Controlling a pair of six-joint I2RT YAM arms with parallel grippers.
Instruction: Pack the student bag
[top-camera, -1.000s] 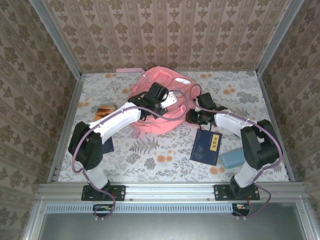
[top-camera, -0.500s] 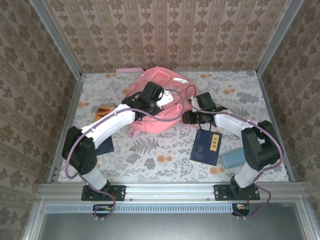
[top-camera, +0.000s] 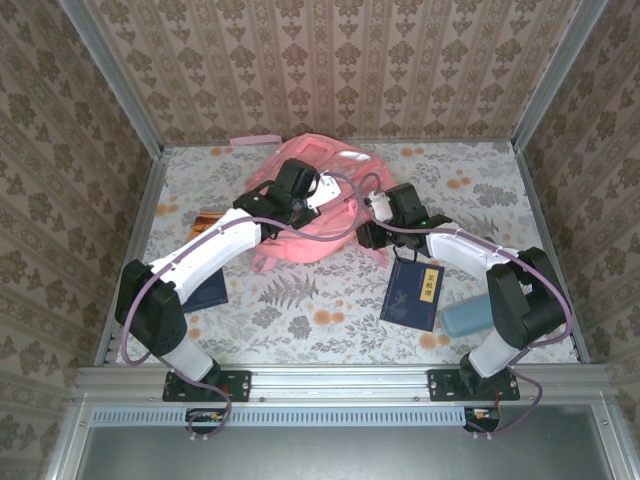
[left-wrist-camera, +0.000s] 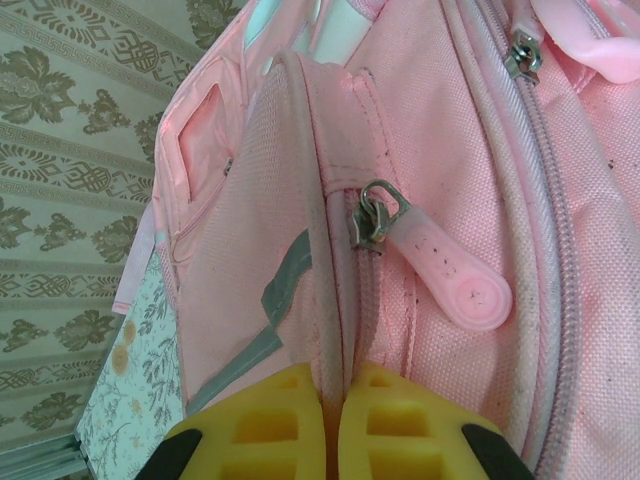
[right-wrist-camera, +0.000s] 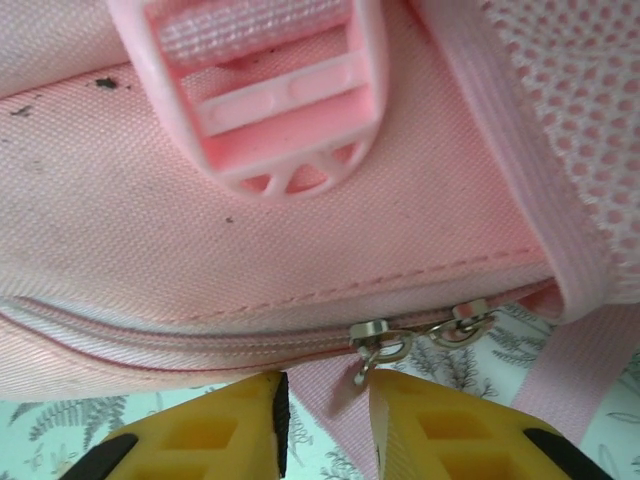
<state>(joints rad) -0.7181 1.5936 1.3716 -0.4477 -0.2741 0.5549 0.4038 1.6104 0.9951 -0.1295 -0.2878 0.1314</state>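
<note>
Seemingly opening the student bag (top-camera: 318, 238): left gripper (left-wrist-camera: 332, 385), jaws pinching its seam; right gripper (right-wrist-camera: 327, 395), jaws flanking the zip pull (right-wrist-camera: 372, 352) (grip unclear). Next, drag it along.

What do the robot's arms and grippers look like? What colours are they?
The left arm and right arm have smooth white shells between chunky black joints, with purple cables looping alongside. The left gripper and right gripper have bright yellow fingers with little rectangular hollows and black corners.
</note>
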